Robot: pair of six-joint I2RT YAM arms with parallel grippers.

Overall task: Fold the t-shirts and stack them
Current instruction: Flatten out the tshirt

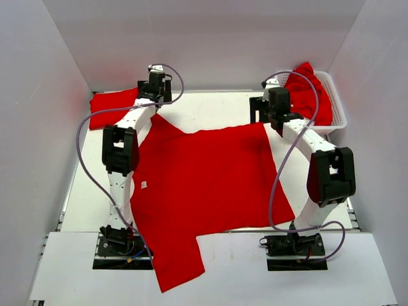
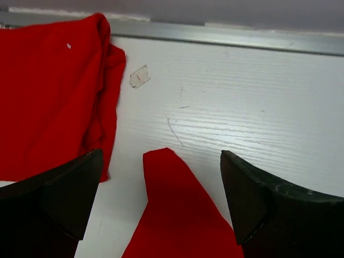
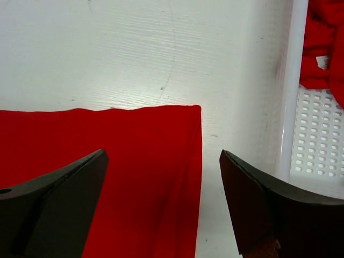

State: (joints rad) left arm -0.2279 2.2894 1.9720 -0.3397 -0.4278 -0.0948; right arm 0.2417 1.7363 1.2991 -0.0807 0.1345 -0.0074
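- left gripper (image 2: pixel 161 156) and right gripper (image 3: pixel 163 153) both gape wide with nothing held, left over a pointed cloth corner, right over a square one
- the spread t-shirt (image 1: pixel 210 185) lies flat on the table (image 1: pixel 83 197), stretching from them back toward the bases (far edge runs left-right between them)
- my guess: each arm takes its own corner

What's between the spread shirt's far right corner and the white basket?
Only bare white tabletop. A narrow strip separates the spread t-shirt from the basket wall, with nothing lying on it. The right wrist view shows it best.
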